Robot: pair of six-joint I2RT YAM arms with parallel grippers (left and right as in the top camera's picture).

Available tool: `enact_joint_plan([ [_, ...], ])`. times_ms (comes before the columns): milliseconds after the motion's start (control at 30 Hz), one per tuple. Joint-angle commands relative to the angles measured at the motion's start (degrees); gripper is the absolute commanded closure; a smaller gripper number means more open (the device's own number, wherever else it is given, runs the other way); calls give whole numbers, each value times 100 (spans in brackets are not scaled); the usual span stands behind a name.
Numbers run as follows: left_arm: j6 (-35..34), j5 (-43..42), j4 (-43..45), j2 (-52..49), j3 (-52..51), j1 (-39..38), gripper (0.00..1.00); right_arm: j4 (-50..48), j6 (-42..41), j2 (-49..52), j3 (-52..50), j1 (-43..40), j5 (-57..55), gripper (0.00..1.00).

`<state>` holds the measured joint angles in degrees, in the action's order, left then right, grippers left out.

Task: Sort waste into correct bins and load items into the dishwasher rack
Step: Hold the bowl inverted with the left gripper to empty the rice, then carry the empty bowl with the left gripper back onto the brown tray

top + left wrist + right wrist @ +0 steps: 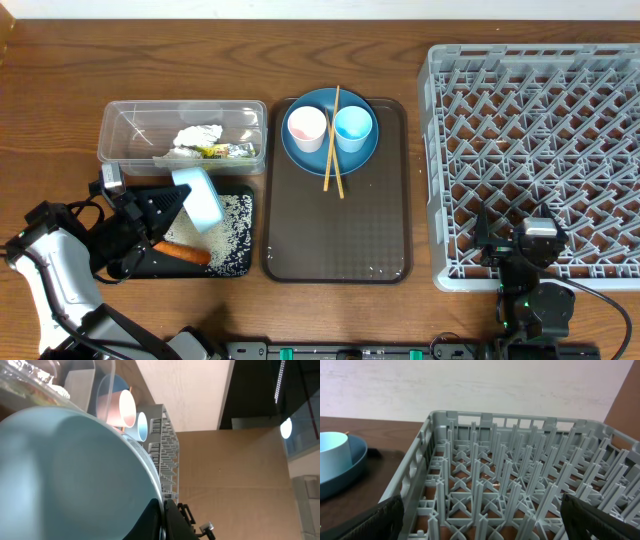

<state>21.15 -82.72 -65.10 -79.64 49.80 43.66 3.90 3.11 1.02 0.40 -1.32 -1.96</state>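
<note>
Left pincer (182, 197) clamps the pale-blue bowl (205, 200), tipping rice over the black tray (252, 232) — next, set it on the brown tray; right pincer (480, 512) gapes.

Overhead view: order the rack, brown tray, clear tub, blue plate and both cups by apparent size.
1. rack
2. brown tray
3. clear tub
4. blue plate
5. pink cup and light-blue cup: they look alike, unranked.

Near half of brown tray (335, 235) open; plate (311, 158) crowds far end.
</note>
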Motion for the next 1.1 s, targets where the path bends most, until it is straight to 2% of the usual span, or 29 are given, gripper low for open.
enact_joint_plan([
  [0, -302, 57, -39, -31, 0, -13, 94, 20, -92, 0, -9, -11, -39, 1],
  [200, -938, 136, -59, 20, 2, -72, 94, 20, -92, 0, -9, -11, -39, 1],
  [433, -1233, 302, -48, 334, 39, -715, 94, 20, -92, 0, -9, -11, -39, 1],
  [733, -2883, 1814, 905, 957, 173, -2129, 94, 20, -92, 0, -9, -11, -39, 1],
  [933, -4266, 3163, 1902, 1469, 173, -3552, 94, 17, -92, 0, -9, -11, -39, 1],
  [1067, -4863, 4201, 2365, 1617, 173, -4697, 94, 20, -92, 0, -9, -11, -39, 1],
])
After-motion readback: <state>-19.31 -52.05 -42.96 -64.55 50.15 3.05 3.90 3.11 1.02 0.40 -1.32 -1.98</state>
